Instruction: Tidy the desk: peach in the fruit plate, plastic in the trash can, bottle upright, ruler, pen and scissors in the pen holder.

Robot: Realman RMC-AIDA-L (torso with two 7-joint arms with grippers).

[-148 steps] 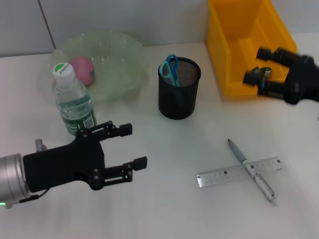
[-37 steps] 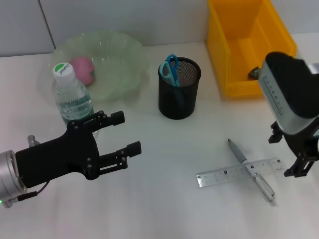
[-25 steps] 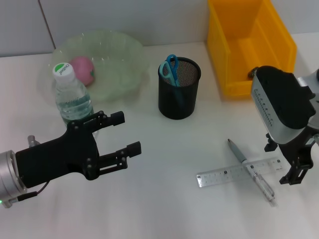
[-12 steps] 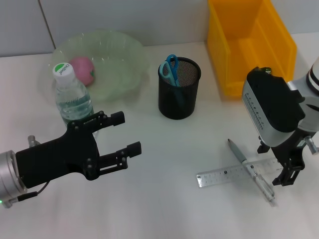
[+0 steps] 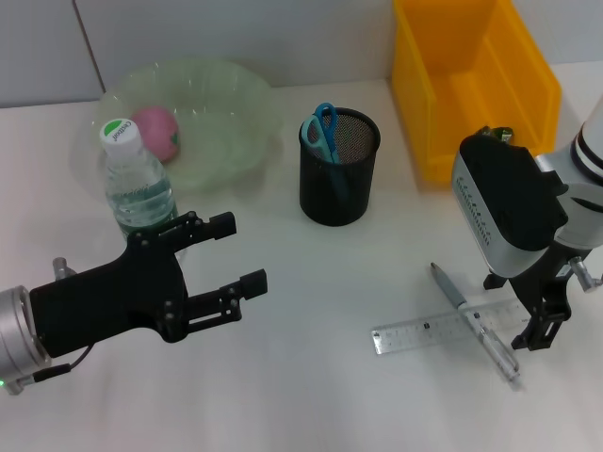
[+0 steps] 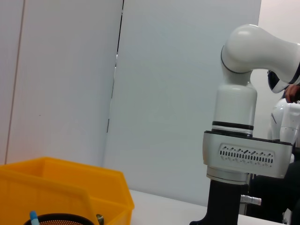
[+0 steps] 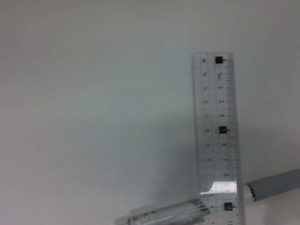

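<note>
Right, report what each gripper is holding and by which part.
Nothing is held. The left gripper hangs open beside the bottle; the right gripper, jaws open, is low over the ruler and pen.

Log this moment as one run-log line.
right gripper: open, over ruler end, pen crossing it | left gripper: open, idle beside bottle | scissors: in pen holder

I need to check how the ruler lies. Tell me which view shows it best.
The right wrist view: the ruler lies right of centre with markings legible, crossing the pen. The head view shows it small beside the right gripper. The left wrist view misses it.
</note>
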